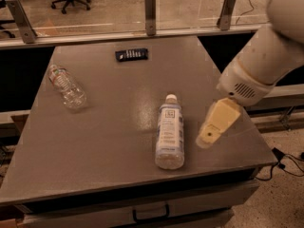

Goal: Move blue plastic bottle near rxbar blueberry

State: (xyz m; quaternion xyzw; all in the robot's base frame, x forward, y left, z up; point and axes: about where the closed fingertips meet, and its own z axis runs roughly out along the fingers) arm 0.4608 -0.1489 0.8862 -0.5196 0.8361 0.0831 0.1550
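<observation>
Hand (208, 137) right of blue plastic bottle (170, 133); lying, cap toward far edge.

Open tabletop (118, 127) from blue bottle (170, 129) to rxbar (131, 54) (claw (209, 136) beside bottle)

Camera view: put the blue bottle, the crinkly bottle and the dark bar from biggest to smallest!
1. blue bottle, nearest the camera.
2. crinkly bottle, farther back on the left.
3. dark bar, farthest away, though clearly smallest anyway.
The end effector hovers just right of the blue bottle.
</observation>
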